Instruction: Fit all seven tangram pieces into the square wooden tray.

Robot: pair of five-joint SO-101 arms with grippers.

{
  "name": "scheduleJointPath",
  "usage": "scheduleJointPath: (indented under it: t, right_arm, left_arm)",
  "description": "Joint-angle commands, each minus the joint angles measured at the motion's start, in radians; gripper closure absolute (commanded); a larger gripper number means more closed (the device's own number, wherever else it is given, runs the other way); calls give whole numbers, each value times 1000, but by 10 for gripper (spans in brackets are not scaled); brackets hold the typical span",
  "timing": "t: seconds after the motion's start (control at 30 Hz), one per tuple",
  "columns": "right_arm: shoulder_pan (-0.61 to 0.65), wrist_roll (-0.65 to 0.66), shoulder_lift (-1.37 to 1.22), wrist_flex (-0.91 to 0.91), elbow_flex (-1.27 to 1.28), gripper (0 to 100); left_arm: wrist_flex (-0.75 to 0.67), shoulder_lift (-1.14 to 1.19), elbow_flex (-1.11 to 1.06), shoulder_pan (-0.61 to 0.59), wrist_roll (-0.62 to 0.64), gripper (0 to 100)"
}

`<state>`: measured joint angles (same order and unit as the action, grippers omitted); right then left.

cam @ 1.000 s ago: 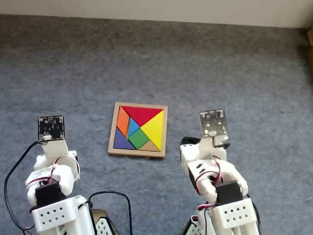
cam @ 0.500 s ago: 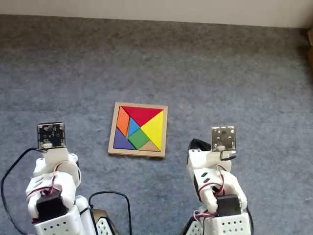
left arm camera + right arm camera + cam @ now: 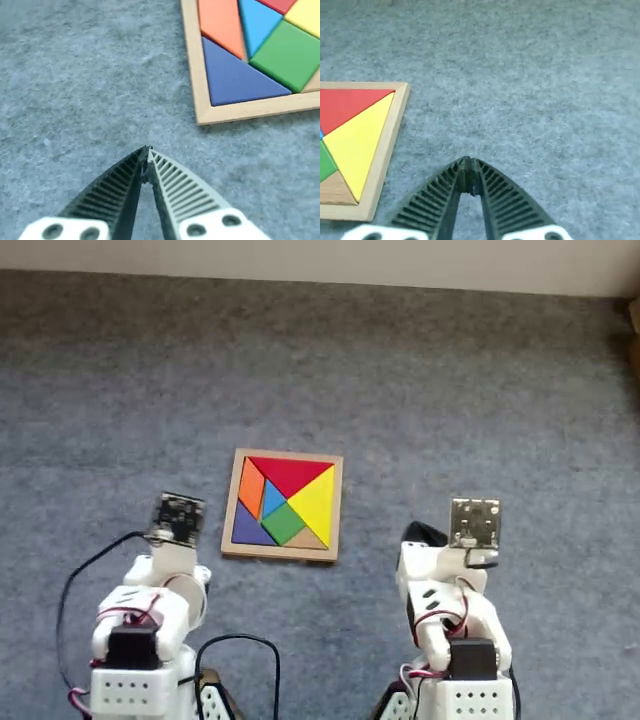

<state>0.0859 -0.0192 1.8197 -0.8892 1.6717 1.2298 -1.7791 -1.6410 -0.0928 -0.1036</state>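
Tray (image 3: 284, 552) sits full, all seven pieces (image 3: 290, 476) flush inside, ahead of both claws. Left gripper (image 3: 147, 155) is pinched together, empty, with a tray corner just beyond its tips. Right gripper (image 3: 468, 167) is likewise closed on nothing, tray off to one side.

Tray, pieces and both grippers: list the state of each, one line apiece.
wooden tray: full, lying flat on the carpet.
tangram pieces: all seven seated inside the tray.
left gripper: shut, holding nothing, over the carpet beside a tray corner.
right gripper: shut, holding nothing, over the carpet beside the tray.
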Motion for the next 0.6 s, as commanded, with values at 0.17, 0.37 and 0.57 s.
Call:
scheduleJointPath:
  t: [0.17, 0.37, 0.57]
  right_arm:
    - [-38, -2, 12, -357, 105, 992]
    - [-39, -3, 15, -361, 105, 992]
    - [-39, -3, 15, -361, 105, 992]
  left_arm:
    - [-146, -39, -54, 67, -9, 995]
    - [-61, -39, -54, 65, -9, 995]
    - [20, -39, -54, 61, -9, 995]
